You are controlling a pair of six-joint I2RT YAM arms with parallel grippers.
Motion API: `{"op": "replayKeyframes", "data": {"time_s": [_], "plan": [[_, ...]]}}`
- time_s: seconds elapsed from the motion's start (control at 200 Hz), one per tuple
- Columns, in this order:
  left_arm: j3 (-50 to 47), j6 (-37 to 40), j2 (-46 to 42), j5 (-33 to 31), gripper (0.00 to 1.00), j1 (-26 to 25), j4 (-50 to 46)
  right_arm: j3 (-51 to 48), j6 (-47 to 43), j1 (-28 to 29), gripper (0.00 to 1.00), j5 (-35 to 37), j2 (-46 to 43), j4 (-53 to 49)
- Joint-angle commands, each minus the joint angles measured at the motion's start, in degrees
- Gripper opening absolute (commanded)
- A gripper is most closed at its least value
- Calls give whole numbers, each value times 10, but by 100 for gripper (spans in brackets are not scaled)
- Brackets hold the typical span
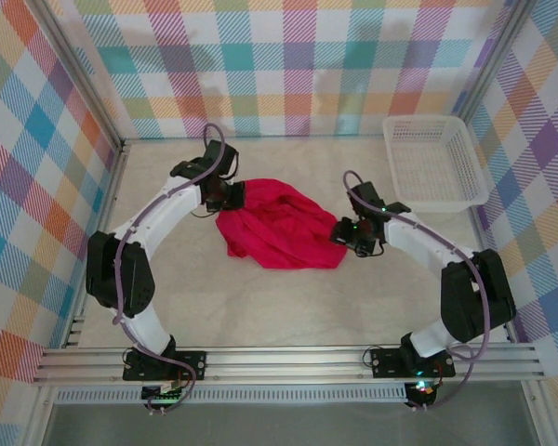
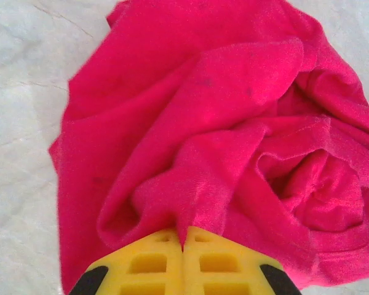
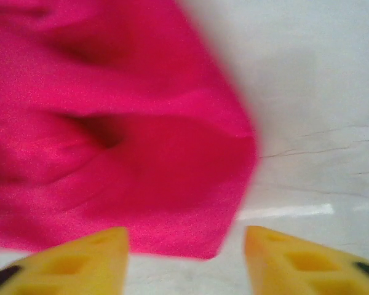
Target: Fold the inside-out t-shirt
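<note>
The pale marbled table [image 1: 288,307] fills the middle of the top view, with plaid walls [image 1: 288,65] across the upper edge and both sides. The two white-and-black arms curve in from the bottom of the frame toward the centre.

The inside-out t-shirt [image 1: 279,228] lies crumpled in a red heap on the table, just above the centre of the frame and between the two arm ends. A white mesh basket [image 1: 423,118] stands at the upper right, apart from the shirt.

The left gripper [image 1: 231,195] sits at the shirt's upper-left edge. In its wrist view its yellow fingers are pressed together [image 2: 183,236], pinching a fold of the red cloth.

The right gripper [image 1: 346,232] is just beside the shirt's right edge. In its wrist view its yellow fingers stand spread [image 3: 186,236], with a corner of the shirt [image 3: 111,123] ahead of them, not pinched.
</note>
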Motion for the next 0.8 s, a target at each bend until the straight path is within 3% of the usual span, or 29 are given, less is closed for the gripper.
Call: {"op": "replayKeyframes", "data": {"time_s": [0.0,0.225,0.495,0.53,0.59,0.615,0.655,0.695,0.795], "plan": [[17,-33,-1,30,0,0,15,33,-9,59,63,8,-25,-11],[38,-22,0,16,0,0,1,52,-45,123,72,-72,53,96],[62,-12,-3,4,0,1,-18,150,-102,146,73,-21,202,104],[63,-10,-5,3,0,2,-21,166,-100,145,65,-1,216,96],[64,-5,-8,-2,0,3,-29,190,-96,141,37,20,222,82],[65,-2,-10,-4,0,4,-32,197,-92,139,21,27,218,74],[66,3,-14,-10,0,5,-38,206,-90,137,7,36,202,62],[67,9,-18,-17,0,6,-42,214,-92,136,0,44,180,47],[67,20,-28,-34,0,12,-47,234,-112,136,0,48,118,3]]}}
